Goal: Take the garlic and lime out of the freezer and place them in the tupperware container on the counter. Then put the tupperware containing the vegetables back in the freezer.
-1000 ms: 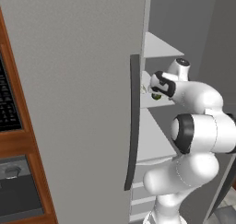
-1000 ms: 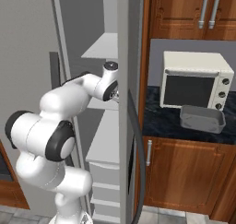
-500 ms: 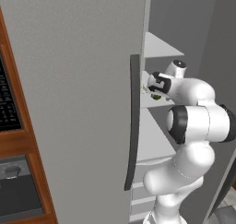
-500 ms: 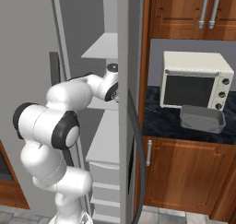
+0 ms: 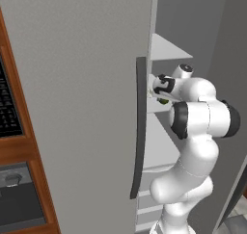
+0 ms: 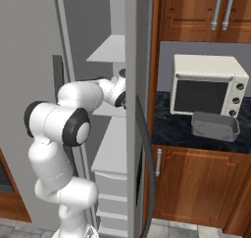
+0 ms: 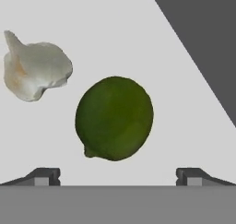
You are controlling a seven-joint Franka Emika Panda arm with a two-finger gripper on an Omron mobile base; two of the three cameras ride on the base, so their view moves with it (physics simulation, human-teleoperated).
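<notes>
Two fingertips of my gripper (image 7: 118,176) stand spread wide, holding nothing. I see the lime (image 7: 114,118) dead ahead, centred between them on the pale freezer shelf (image 7: 138,43), not yet enclosed. It is round, dark green, with no long axis. Beyond-left, apart, lies the off-white garlic (image 7: 36,69).

Lime (image 7: 114,118) lies on a pale shelf (image 7: 138,48), centred ahead of the gripper (image 7: 118,176). The 2 fingertips (image 7: 46,176) stand wide apart, clear of the lime on either side. Garlic (image 7: 34,70) lies near the lime, toward the upper left, not touching it. Dark wall at upper right.
</notes>
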